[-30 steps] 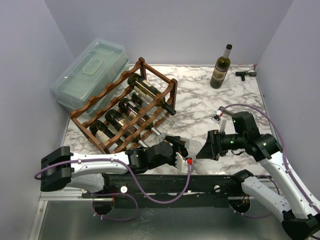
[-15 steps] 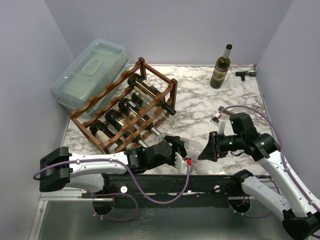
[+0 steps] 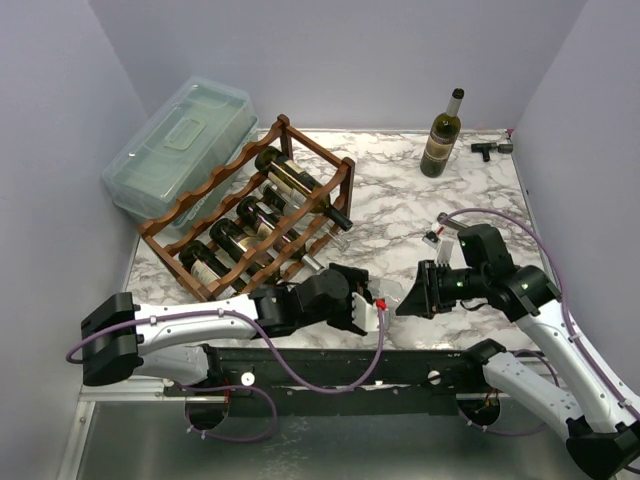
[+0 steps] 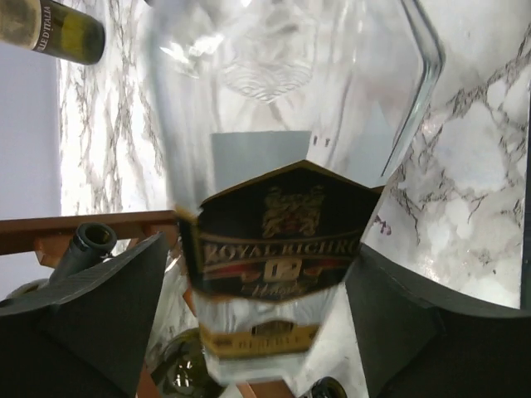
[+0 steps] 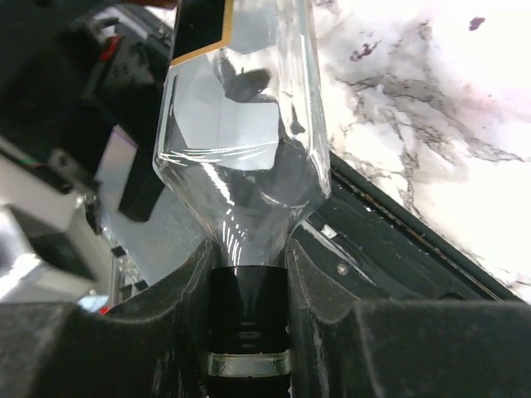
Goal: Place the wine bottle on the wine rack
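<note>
The wine bottle (image 3: 393,296) in hand is clear glass with a black and gold label, lying level between my two grippers near the table's front edge. My right gripper (image 3: 413,294) is shut on its black-capped neck (image 5: 247,307), with the bottle's shoulder (image 5: 241,141) just beyond my right gripper (image 5: 247,257). My left gripper (image 3: 368,306) is open, one finger on each side of the labelled body (image 4: 274,240) with narrow gaps; in its own view the left gripper (image 4: 259,257) faces the wine rack (image 4: 50,232). The reddish-brown wine rack (image 3: 215,185) stands at left.
Several dark bottles (image 3: 290,180) lie in the rack's tiers. A green wine bottle (image 3: 441,137) stands upright at the back right, with a small black part (image 3: 486,149) beside it. A clear plastic lidded box (image 3: 180,140) sits behind the rack by the left wall.
My right gripper has closed on the bottle's neck. My left gripper's jaws have spread wider around the body, and the left wrist has turned slightly.
</note>
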### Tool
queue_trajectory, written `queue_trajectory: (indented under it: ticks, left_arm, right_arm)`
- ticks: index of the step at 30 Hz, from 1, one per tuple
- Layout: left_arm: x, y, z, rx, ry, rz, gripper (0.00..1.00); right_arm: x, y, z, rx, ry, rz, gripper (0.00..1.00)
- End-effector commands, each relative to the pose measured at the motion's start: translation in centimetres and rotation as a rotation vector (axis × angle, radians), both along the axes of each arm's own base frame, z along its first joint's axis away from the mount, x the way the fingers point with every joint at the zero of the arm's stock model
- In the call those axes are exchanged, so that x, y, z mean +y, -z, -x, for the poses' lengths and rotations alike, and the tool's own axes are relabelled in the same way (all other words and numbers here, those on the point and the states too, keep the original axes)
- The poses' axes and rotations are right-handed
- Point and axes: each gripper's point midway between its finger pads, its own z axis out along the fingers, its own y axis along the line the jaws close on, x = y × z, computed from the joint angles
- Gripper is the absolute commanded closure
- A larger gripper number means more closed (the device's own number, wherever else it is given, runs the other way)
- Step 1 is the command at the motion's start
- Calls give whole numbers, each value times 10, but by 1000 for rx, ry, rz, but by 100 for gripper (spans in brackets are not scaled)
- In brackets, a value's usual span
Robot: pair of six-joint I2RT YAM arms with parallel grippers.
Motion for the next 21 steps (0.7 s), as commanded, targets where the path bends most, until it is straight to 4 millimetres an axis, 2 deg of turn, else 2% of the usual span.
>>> queue_trajectory:
  ticks: [1,8,10,11,14,16,18,21]
  left_arm:
    - [-21,-65,0,114,5,248,12]
    - [-2,-109,-20,138,-67,421,10]
    - [10,-133,-39,92,-170,510,10]
    - [19,-142,-50,72,-235,550,10]
    - [62,-172,-90,23,-482,726,9]
    - [91,-190,-107,21,-615,844,8]
    - [114,-197,-119,31,-718,926,6]
    - [140,-194,-139,59,-851,990,4]
  right_arm:
    - [-3,-3,-19,-65,52,43,100]
    - [-5,-1,-25,-70,76,63,99]
    - [-4,-1,-27,-78,76,57,99]
    - [-4,-1,-27,-79,76,55,99]
    - [-2,-1,-27,-70,65,52,100]
    - [1,-3,-27,-80,49,29,99]
    - [5,-5,-29,-87,40,12,100]
    - [10,-9,-29,-78,17,-15,100]
